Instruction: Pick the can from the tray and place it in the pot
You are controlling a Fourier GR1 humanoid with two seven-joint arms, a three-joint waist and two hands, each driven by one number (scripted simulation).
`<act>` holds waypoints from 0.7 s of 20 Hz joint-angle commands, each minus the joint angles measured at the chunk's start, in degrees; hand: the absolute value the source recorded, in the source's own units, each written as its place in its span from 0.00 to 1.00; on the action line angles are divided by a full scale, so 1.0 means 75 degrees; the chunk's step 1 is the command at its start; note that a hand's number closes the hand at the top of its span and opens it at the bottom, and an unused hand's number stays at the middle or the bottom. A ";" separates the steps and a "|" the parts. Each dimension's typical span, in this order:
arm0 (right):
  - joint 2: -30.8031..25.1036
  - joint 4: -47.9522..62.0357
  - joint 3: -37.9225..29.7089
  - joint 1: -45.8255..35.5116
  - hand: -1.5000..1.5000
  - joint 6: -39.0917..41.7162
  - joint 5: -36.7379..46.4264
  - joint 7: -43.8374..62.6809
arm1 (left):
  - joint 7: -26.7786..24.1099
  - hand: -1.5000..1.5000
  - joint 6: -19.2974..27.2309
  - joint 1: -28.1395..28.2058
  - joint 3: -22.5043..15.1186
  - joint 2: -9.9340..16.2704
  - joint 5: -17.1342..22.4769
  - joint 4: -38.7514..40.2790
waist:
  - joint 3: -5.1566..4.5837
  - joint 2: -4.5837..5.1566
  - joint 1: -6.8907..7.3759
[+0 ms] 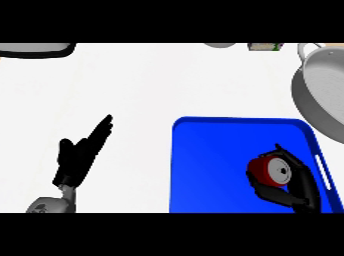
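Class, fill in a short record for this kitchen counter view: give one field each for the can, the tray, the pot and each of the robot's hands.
can: red can, over the tray's right part, inside the right hand's curl
tray: blue tray, lower right of the counter
pot: grey pot, beyond the tray at the right edge, nothing seen in it
right hand: right hand, fingers curled round the can
left hand: left hand, open, fingers straight, resting at lower left

left hand (80, 157): low on the left side, open, fingers straight and pointing up and to the right, holding nothing | left arm: only a small grey bit shows at the bottom | right hand (293, 182): low on the right side, fingers curled round the can (272, 171)
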 commanded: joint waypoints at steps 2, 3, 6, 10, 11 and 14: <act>-0.1740 0.0580 -0.1789 0.0687 1.00 0.1612 -0.1467 -0.1005 | 0.0126 0.50 -0.0116 0.0110 0.0108 0.0087 0.0139 -0.0015 | 0.0181 0.0117 -0.0129; -0.2149 0.0724 -0.2337 0.0614 1.00 0.1787 -0.1826 -0.0935 | 0.0086 0.50 0.0095 -0.0070 0.0246 0.0076 0.0078 0.0011 | 0.0190 0.0125 -0.0227; -0.3056 0.1606 -0.3355 0.0827 1.00 0.2604 -0.2529 -0.1501 | -0.0081 0.50 -0.0045 0.0231 0.0247 0.0123 0.0139 0.0122 | 0.0222 0.0136 -0.0314; -0.4175 0.3471 -0.4358 0.0416 1.00 0.3245 -0.2622 -0.2753 | 0.0158 0.50 -0.0084 -0.0049 0.0079 0.0024 0.0110 -0.0009 | 0.0222 0.0158 -0.0025; -0.4419 0.3862 -0.4294 0.0448 1.00 0.3215 -0.2192 -0.3139 | -0.0109 0.50 -0.0059 -0.0170 0.0278 0.0091 0.0117 0.0307 | 0.0216 0.0189 -0.0009; -0.5099 0.5473 -0.4570 -0.0170 1.00 0.3614 -0.2098 -0.3794 | 0.0141 0.50 -0.0244 -0.0099 0.0151 0.0106 0.0160 0.0172 | 0.0197 0.0157 0.0112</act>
